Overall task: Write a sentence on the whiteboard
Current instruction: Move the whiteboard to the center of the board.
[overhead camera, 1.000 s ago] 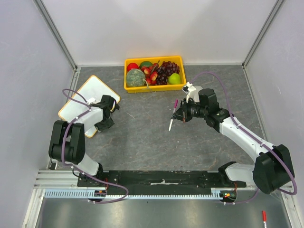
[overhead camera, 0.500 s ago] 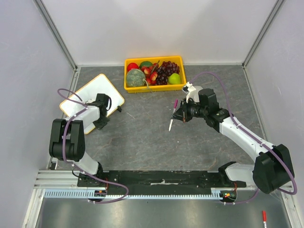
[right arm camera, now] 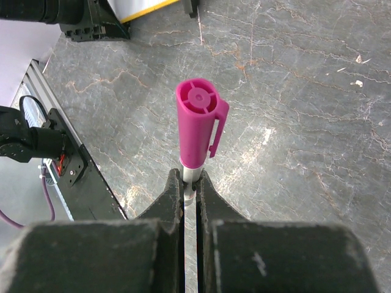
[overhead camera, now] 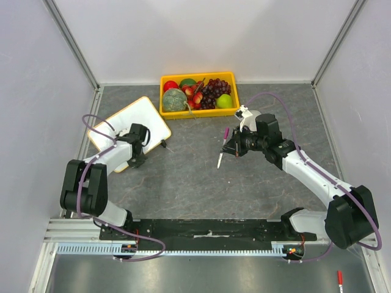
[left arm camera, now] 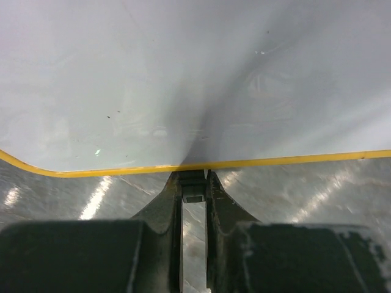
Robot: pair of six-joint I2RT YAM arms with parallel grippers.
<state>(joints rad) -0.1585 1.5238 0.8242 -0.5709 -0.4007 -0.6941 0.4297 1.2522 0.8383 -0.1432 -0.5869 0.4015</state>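
Note:
The whiteboard (overhead camera: 125, 125) lies tilted on the grey table at the left, white with a yellow rim (left arm camera: 275, 161). Its face is blank; no sentence is in view. My left gripper (overhead camera: 135, 157) stands at the board's near-right edge. In the left wrist view this gripper (left arm camera: 193, 183) has its jaws drawn narrow on a small dark block right at the rim, so it is shut on the board. My right gripper (overhead camera: 236, 148) hovers at mid-table, shut on a marker (overhead camera: 222, 148). The marker's pink cap (right arm camera: 198, 125) sticks out past the right gripper (right arm camera: 190, 183).
A yellow fruit tray (overhead camera: 198, 115) holding melon, grapes and apples stands at the back centre, close to the board's far corner. A small dark piece (overhead camera: 164, 144) lies beside the board's right edge. A red marker (overhead camera: 339, 281) lies off the table at the bottom right.
The left jaws have closed on the board's rim. The board has slid right, toward the table's middle, with the left gripper. The right arm and marker have not moved.

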